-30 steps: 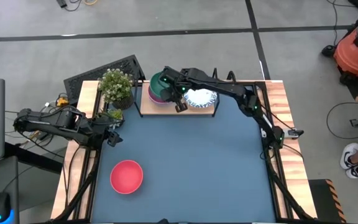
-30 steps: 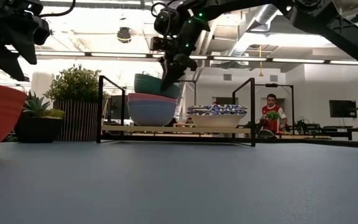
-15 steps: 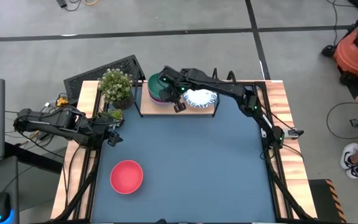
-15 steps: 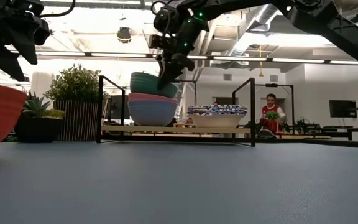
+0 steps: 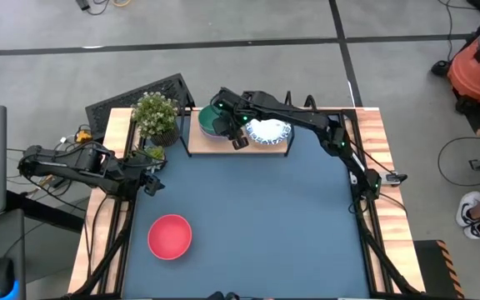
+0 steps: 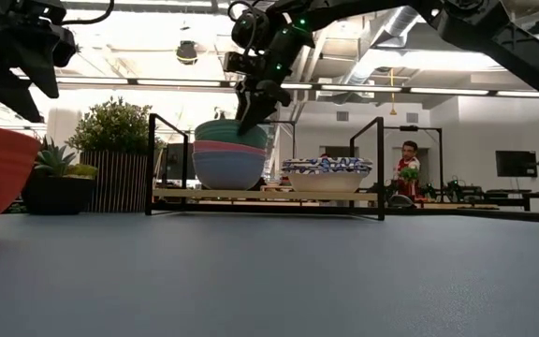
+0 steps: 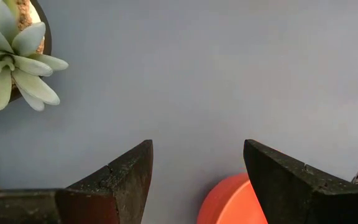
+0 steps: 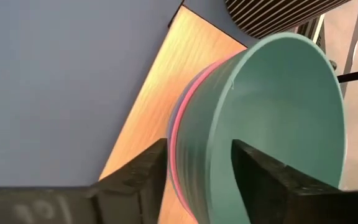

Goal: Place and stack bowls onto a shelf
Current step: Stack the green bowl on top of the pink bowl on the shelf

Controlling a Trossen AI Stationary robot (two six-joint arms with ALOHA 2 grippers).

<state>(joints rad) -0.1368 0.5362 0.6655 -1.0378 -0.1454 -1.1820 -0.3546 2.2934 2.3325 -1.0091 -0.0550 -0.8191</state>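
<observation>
On the left end of the shelf (image 5: 197,147) a green bowl (image 8: 278,106) sits nested in a pink bowl (image 6: 227,147), which sits in a blue bowl (image 6: 227,170). My right gripper (image 8: 197,168) is open above this stack, one finger inside the green bowl's rim and one outside. White patterned bowls (image 5: 269,132) are stacked on the shelf to the right. A red bowl (image 5: 170,236) rests on the blue mat near the front left. My left gripper (image 5: 151,185) is open at the table's left edge, clear of the red bowl (image 7: 229,199). My right gripper comes down from above on the green bowl's near right rim (image 8: 219,143), its open fingers (image 8: 138,177) on either side of the wall. Whether either finger touches the rim I cannot tell. The bowl rests level in the pink bowl.
A potted leafy plant (image 5: 157,117) and a small succulent (image 5: 152,154) stand left of the shelf. The shelf's black wire frame (image 6: 379,164) rises at both ends. Open blue mat (image 5: 265,225) spreads across the middle and right. A person (image 6: 405,173) stands far behind.
My right gripper has barely moved over the stack, then opened and let go. The green bowl, held tilted above the pink bowl before, now sits level and lower, nested in it.
</observation>
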